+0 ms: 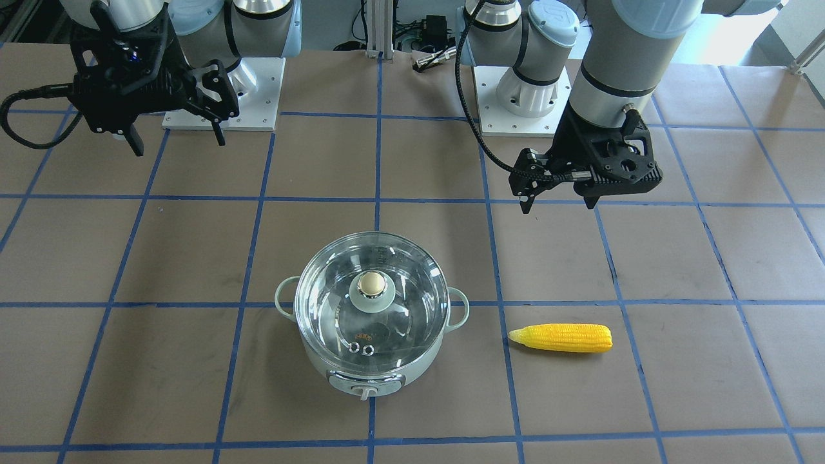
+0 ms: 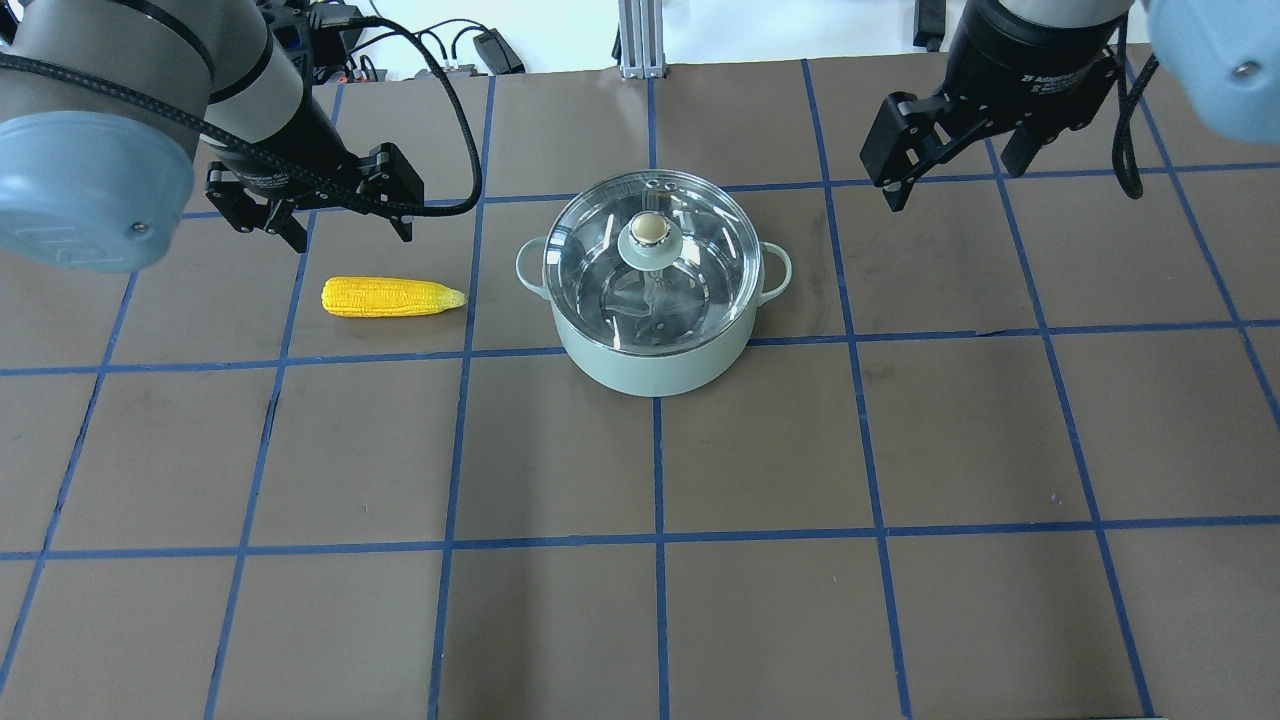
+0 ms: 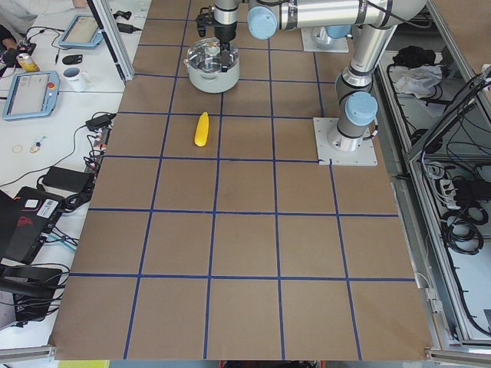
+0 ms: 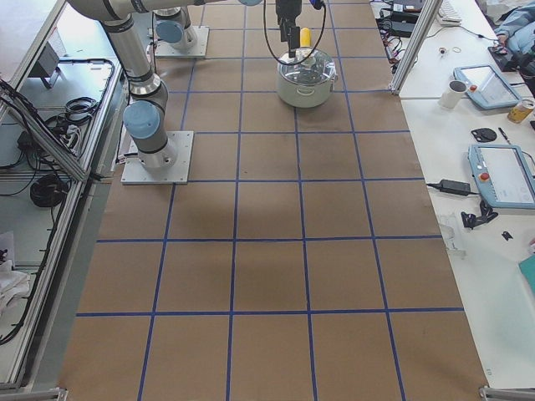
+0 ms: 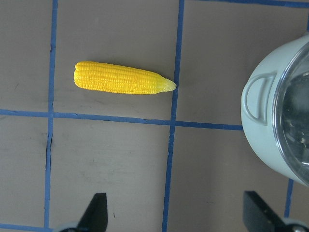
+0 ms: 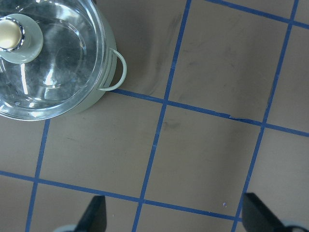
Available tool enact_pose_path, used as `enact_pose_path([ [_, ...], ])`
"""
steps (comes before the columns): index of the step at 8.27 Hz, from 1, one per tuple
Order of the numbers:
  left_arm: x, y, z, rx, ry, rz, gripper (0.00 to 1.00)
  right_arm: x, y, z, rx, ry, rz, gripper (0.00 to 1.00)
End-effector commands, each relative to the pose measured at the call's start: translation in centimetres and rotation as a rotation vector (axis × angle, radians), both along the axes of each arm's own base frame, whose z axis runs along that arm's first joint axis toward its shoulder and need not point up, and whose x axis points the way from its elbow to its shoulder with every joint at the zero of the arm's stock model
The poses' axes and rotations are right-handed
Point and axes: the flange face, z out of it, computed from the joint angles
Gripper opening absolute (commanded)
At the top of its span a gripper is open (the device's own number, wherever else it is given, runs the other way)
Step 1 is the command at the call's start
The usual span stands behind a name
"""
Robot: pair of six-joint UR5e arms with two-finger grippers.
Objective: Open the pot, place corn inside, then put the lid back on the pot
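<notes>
Seen from the camera facing the robot, the pot (image 1: 387, 377) is sitting nearest on the brown table (image 1: 193, 258), its control knob (image 1: 365, 391) pointing to 6 o'clock and its loop handles (image 1: 466, 310) sticking out at 3 and 9 o'clock. The lid (image 1: 399, 316) is resting closed on the pot, with the cream knob (image 1: 371, 283) standing at its centre and two vent holes (image 1: 361, 348) showing at 6 o'clock from that knob. At 3 o'clock from the pot, apart from it, the corn (image 1: 562, 338) is lying flat on the table, its tapered tip pointing to 9 o'clock toward the pot. Blue tape lines (image 1: 380, 193) are crossing the table in a grid. Farther back, at about 1 o'clock from the pot, the left gripper (image 1: 557, 206) is hanging above the table with its fingers spread apart and holding nothing; its wrist camera is looking down on the corn and the pot's edge. At about 10 o'clock from the pot, the right gripper (image 1: 179, 145) is likewise hovering with its fingers apart and gripping nothing. Behind them, at 12 o'clock, the arms' base plates (image 1: 264, 90) are sitting bolted to the table.
</notes>
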Motion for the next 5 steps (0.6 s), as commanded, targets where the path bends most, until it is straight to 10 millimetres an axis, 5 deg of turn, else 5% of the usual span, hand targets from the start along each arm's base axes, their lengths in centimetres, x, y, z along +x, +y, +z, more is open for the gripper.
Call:
enact_pose_path([
  [1,0.0,0.0,0.0,-0.001,0.000,-0.005,1.00,0.0,-0.1,0.0,-0.004,-0.010,-0.007,1.00],
  [2,0.1,-0.4,-0.6,0.008,0.002,-0.013,1.00,0.3,-1.0,0.3,-0.057,-0.046,-0.007,1.00],
  [3,0.3,-0.6,-0.6,0.008,0.006,0.000,1.00,0.8,-3.2,0.0,-0.104,-0.074,-0.014,0.90],
  [5,2.5,-1.4,0.0,-0.027,0.013,0.175,1.00,2.5,-7.7,-2.7,-0.117,-0.162,-0.040,1.00],
])
